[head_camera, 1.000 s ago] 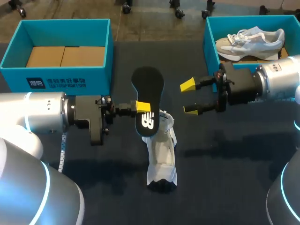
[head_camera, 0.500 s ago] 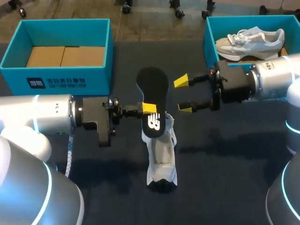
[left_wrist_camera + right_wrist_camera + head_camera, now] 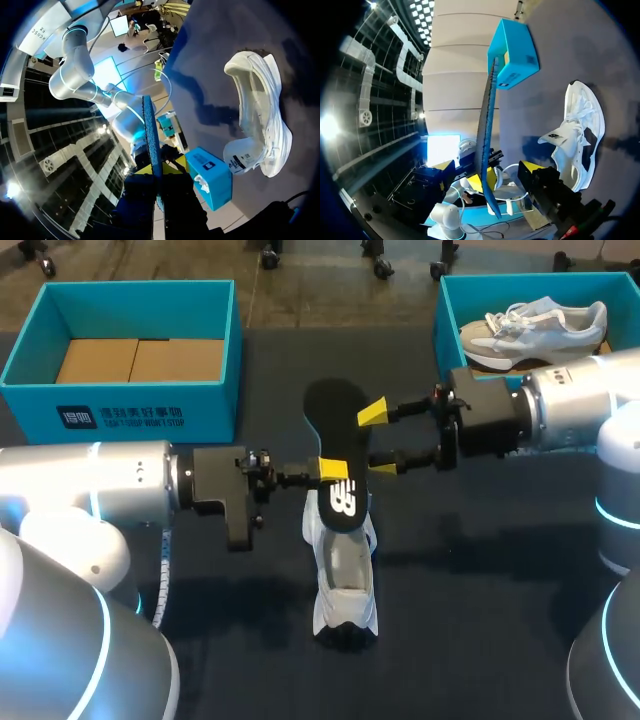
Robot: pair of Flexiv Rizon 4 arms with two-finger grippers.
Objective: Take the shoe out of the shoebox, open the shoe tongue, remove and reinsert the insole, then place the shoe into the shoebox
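My left gripper [image 3: 333, 469] is shut on a black insole [image 3: 335, 430], holding it flat above the table's middle. A white shoe [image 3: 345, 580] lies on the dark table just below it, its tongue pulled up. My right gripper [image 3: 378, 438] comes in from the right, open, with one yellow finger on each side of the insole's upper half. In the right wrist view the insole [image 3: 487, 130] is seen edge-on between the spread fingers with room on both sides, the shoe [image 3: 577, 135] beside it. In the left wrist view the insole [image 3: 151, 135] extends from my shut gripper [image 3: 159, 172], the shoe [image 3: 260, 115] beyond.
An open teal shoebox [image 3: 140, 410] with a cardboard floor stands at the back left. A second teal shoebox [image 3: 445, 330] at the back right holds another pale shoe [image 3: 535, 330]. A white cable trails near my left arm [image 3: 160, 570].
My left arm has carried the insole to the right. My right gripper has moved left until its fingers straddle the insole, and they have narrowed a little.
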